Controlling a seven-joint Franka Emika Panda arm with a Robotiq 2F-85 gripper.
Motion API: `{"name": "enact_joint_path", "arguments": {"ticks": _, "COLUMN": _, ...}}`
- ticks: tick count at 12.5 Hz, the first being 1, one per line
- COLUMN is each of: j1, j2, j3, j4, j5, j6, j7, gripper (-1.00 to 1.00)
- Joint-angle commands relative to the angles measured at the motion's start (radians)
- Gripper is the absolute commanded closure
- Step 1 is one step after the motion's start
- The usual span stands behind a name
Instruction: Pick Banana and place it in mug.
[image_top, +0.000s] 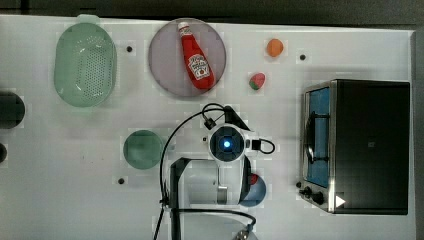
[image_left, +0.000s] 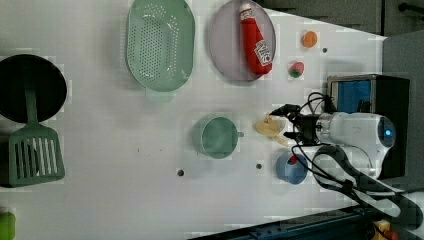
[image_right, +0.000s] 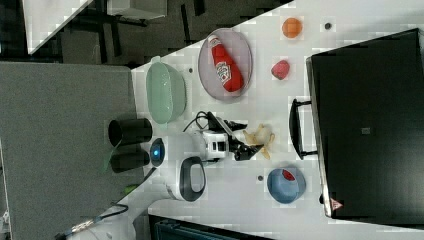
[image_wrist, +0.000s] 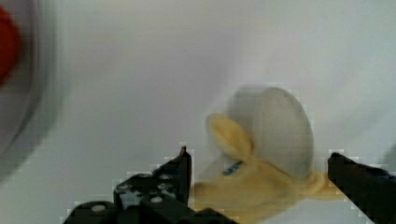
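Observation:
The banana (image_left: 270, 128) is a pale cream-yellow toy with peel flaps, lying on the white table to the left view's right of the mug (image_left: 218, 137). The mug is a dull green round cup (image_top: 143, 149) with its stub handle pointing toward the banana. My gripper (image_left: 284, 122) is low over the banana and open, one black finger on either side of it. In the wrist view the banana (image_wrist: 266, 154) lies between the fingers (image_wrist: 173, 184) with the gripper (image_wrist: 259, 189) straddling it. In the top view my arm's wrist (image_top: 227, 143) covers the banana. The right view shows the banana (image_right: 260, 136) just beyond the gripper (image_right: 246, 140).
A blue bowl (image_left: 291, 167) holding something red sits close beside my arm. A black toaster oven (image_top: 357, 145) stands at the top view's right. Further off are a strawberry (image_top: 257, 81), an orange ball (image_top: 274, 47), a plate (image_top: 165, 65) with a ketchup bottle (image_top: 195, 57), and a perforated green basket (image_top: 85, 65).

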Motion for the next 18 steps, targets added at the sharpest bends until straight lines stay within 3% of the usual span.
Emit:
{"name": "enact_joint_path", "arguments": {"ticks": 1, "j1": 0.000, "j2": 0.013, "j3": 0.006, "j4": -0.013, "j5": -0.003, "j6": 0.001, "j7": -0.008, "gripper": -0.66}}
{"name": "enact_joint_path", "arguments": {"ticks": 6, "j1": -0.002, "j2": 0.013, "j3": 0.007, "j4": -0.012, "j5": -0.003, "j6": 0.014, "j7": -0.008, "gripper": 0.50}}
{"name": "enact_joint_path", "arguments": {"ticks": 9, "j1": -0.002, "j2": -0.017, "j3": 0.007, "j4": -0.010, "j5": -0.003, "j6": 0.014, "j7": -0.008, "gripper": 0.53}}
{"name": "enact_joint_path", "arguments": {"ticks": 13, "j1": -0.001, "j2": -0.214, "j3": 0.009, "j4": 0.001, "j5": -0.003, "j6": -0.051, "j7": -0.008, "gripper": 0.53}}
{"name": "enact_joint_path", "arguments": {"ticks": 18, "j1": 0.005, "j2": -0.537, "j3": 0.038, "j4": 0.118, "j5": -0.003, "j6": -0.600, "j7": -0.008, "gripper": 0.53}}
